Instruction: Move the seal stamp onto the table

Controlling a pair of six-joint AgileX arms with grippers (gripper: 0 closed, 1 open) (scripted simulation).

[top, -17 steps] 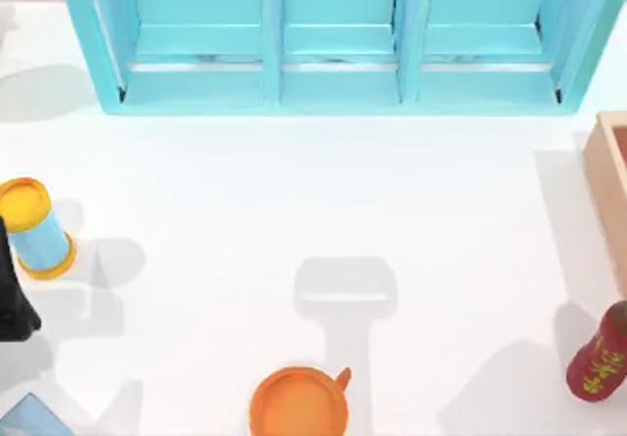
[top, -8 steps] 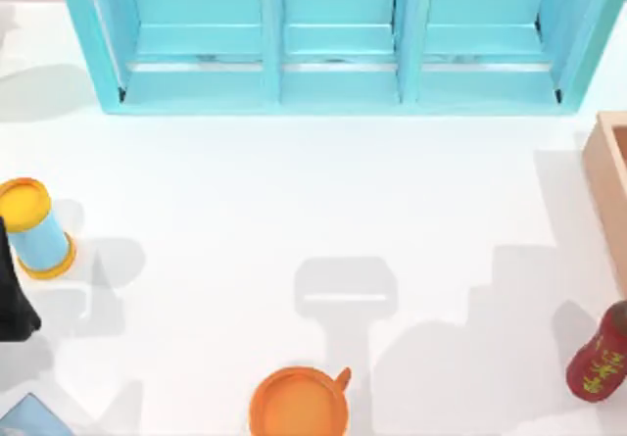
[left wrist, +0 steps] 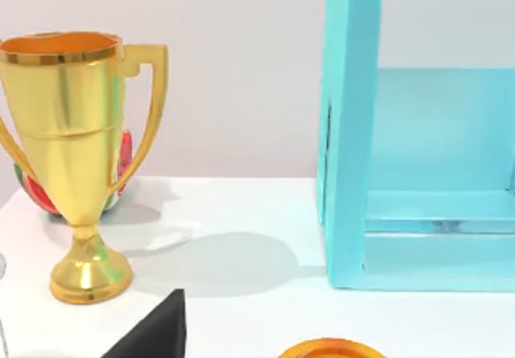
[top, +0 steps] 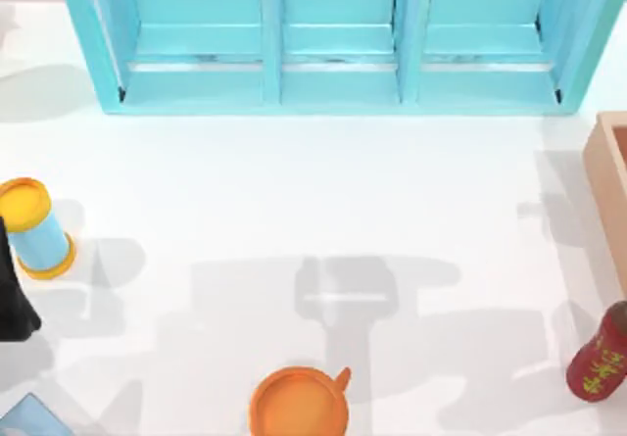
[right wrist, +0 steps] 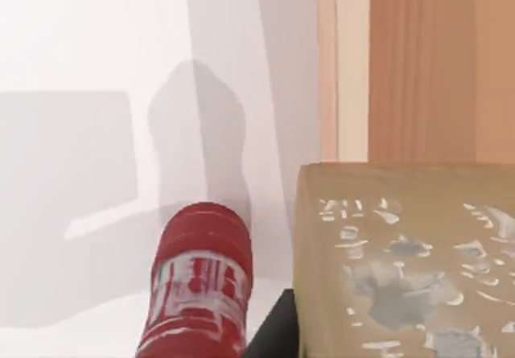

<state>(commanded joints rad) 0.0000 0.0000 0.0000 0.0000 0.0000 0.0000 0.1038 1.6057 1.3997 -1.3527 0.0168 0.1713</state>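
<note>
In the right wrist view the seal stamp (right wrist: 402, 253) is a tan stone-like block with pale marks on its face, very close to the camera. It hangs above the white table (top: 294, 191), and my right gripper (right wrist: 394, 346) is shut on it, with one dark finger (right wrist: 278, 330) against its side. Below it stand the red bottle (right wrist: 197, 281) and the edge of the wooden box (right wrist: 418, 60). A black part of my left arm (top: 15, 299) sits at the table's left edge.
A light blue shelf cabinet (top: 333, 39) spans the back. A yellow-capped blue cylinder (top: 34, 228) lies at the left, an orange cup (top: 299, 402) at the front, the red bottle (top: 600, 353) and wooden box (top: 609, 186) at the right. A gold trophy (left wrist: 76, 157) stands beside the cabinet.
A broad arm shadow has spread from the right front of the table across its middle. The bottle, cup, cylinder and left arm have not moved.
</note>
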